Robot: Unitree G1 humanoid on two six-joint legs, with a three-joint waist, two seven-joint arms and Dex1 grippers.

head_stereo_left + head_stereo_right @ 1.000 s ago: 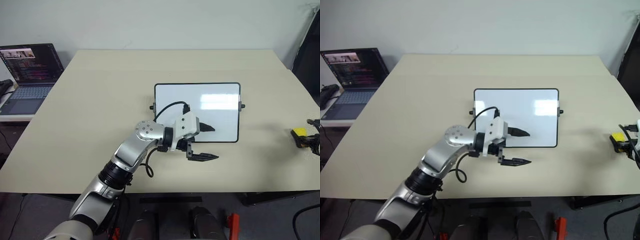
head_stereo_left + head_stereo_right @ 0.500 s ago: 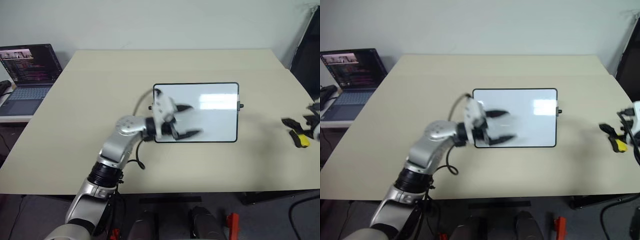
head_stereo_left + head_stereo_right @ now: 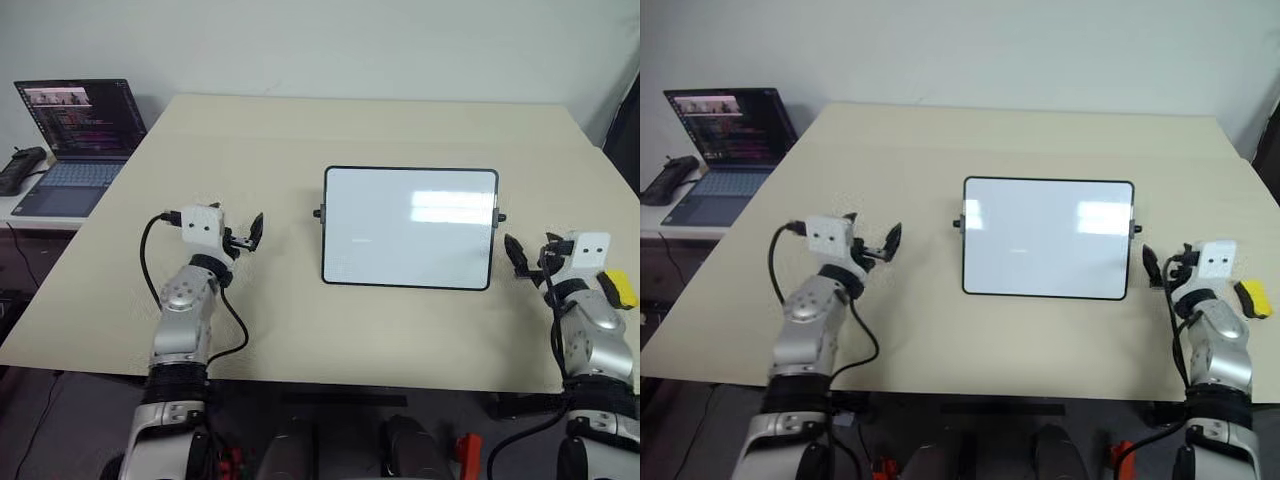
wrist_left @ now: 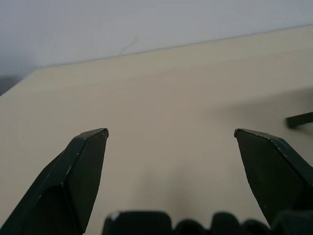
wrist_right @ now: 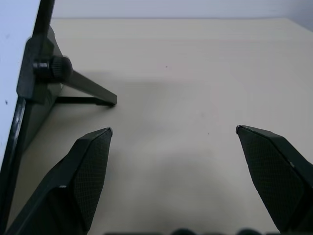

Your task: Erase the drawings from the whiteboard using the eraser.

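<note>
The whiteboard stands on its small legs in the middle of the beige table. I see no drawings on it; its face is white with a faint grey smudge. My left gripper hovers left of the board, open and empty, pointing forward; its fingers are spread wide over bare table. My right gripper is open and empty just right of the board, whose edge and side knob show in the right wrist view. The yellow eraser lies on the table to the right of my right wrist.
An open laptop sits on a lower side surface beyond the table's left edge, with a black object beside it. The table's right edge runs close behind the eraser. A wall stands behind the table.
My left arm has swung from in front of the board out to its left and now points forward. My right gripper has opened, moved in toward the board, and left the eraser on the table.
</note>
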